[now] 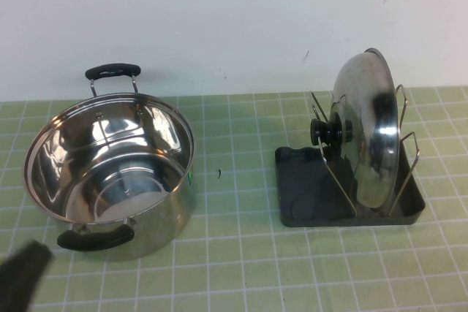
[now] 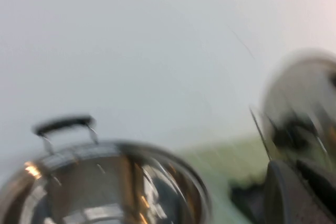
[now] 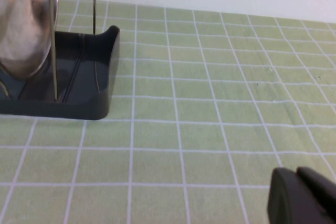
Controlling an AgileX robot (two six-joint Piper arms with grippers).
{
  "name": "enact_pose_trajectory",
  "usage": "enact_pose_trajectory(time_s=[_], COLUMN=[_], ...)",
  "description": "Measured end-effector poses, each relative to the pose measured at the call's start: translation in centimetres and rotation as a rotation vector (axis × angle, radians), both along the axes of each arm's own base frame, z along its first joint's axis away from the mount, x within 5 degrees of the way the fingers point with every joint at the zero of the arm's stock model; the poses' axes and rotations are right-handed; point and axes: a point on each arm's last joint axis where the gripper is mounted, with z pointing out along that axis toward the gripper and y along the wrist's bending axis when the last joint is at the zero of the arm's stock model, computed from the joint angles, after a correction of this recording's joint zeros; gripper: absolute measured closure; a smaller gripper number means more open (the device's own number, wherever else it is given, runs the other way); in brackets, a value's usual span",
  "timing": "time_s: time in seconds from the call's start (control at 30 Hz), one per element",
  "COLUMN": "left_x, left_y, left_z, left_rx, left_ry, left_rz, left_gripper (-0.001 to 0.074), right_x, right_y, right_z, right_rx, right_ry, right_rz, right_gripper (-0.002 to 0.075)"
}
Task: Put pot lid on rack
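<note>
The pot lid stands on edge in the rack at the right, leaning between the wire loops, its black knob facing left. No gripper touches it. My left gripper is at the near left corner, beside the pot; in the left wrist view its fingers lie together, with the lid blurred far beyond. My right gripper is shut and empty over the mat, apart from the rack and lid. It is out of the high view.
The open steel pot with two black handles stands at the left on the green checked mat. It also shows in the left wrist view. A white wall runs along the back.
</note>
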Motion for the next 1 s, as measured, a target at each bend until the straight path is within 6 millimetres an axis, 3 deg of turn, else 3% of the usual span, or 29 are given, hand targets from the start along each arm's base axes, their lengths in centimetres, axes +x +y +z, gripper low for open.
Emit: enact_pose_trajectory(time_s=[0.13, 0.3, 0.63, 1.0], left_x=[0.3, -0.1, 0.1, -0.2], left_y=[1.2, 3.2, 5.0, 4.0], left_z=[0.4, -2.2, -5.2, -7.9], left_rx=[-0.084, -0.224, -0.219, 0.042], left_ry=[-0.17, -0.248, 0.04, 0.292], left_rz=[0.134, 0.344, 0.566, 0.46], left_gripper=[0.0736, 0.0736, 0.0736, 0.0736], right_x=[0.0, 0.0, 0.0, 0.0], right_y=[0.0, 0.0, 0.0, 0.0], right_z=[0.0, 0.0, 0.0, 0.0], right_rx=[0.002, 0.003, 0.003, 0.003], right_ry=[0.0, 0.0, 0.0, 0.0], right_rz=[0.0, 0.0, 0.0, 0.0], right_gripper=[0.0727, 0.0727, 0.0727, 0.0727])
